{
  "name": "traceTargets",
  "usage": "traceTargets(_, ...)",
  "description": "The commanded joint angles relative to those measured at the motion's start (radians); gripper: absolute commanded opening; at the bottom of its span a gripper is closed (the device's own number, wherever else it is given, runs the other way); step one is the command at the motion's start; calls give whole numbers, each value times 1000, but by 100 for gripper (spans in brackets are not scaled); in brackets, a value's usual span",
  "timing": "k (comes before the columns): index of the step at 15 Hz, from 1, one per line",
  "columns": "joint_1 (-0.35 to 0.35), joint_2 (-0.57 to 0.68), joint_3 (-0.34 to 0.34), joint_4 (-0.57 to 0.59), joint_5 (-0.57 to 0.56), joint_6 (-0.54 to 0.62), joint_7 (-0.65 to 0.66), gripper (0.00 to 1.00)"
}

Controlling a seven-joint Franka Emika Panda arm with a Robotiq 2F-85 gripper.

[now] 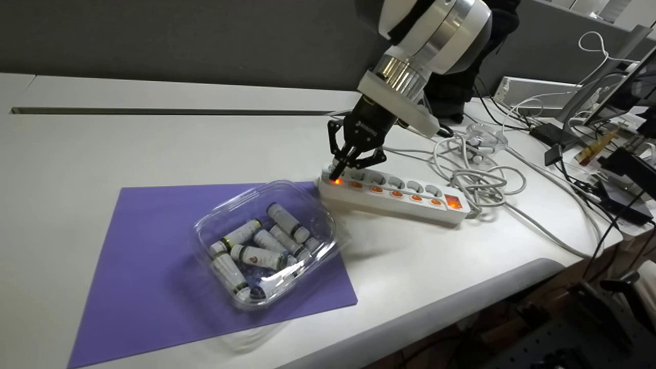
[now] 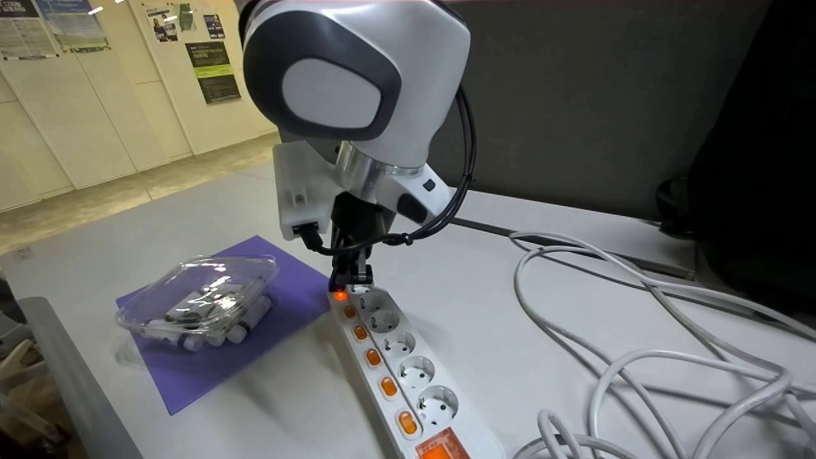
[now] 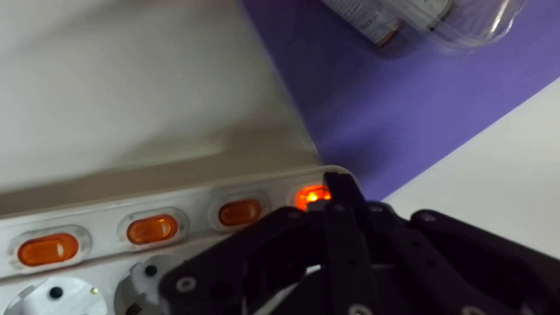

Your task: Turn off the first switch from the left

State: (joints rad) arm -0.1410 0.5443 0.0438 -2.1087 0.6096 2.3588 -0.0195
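The white power strip (image 1: 394,206) lies on the desk with a row of small orange-red switches; it also shows in an exterior view (image 2: 464,417) and the wrist view (image 3: 197,214). The first switch from the left (image 1: 336,181) glows bright orange at the strip's end by the purple mat; it is lit too in an exterior view (image 2: 341,296) and in the wrist view (image 3: 311,195). My gripper (image 1: 335,174) is shut and empty, pointing down at this switch. In the wrist view its fingertips (image 3: 337,186) cover the switch's right part. I cannot tell whether they touch it.
A clear plastic tub (image 1: 266,246) of white vials sits on the purple mat (image 1: 143,271) beside the strip. The other small switches look unlit; the large red switch (image 1: 453,201) at the far end glows. White cables (image 1: 487,179) coil beyond that end.
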Motion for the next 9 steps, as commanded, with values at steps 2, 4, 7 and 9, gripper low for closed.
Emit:
traceTargets(2,23,-35,-4,-24,-29,-1,13,0)
traceTargets(4,35,-48,-5,-33,-46,1,20,0)
traceTargets(7,46,-66,-4,-42,-61,5,23,0)
traceTargets(9,54,-78,-8,-49,-75,13,32,0)
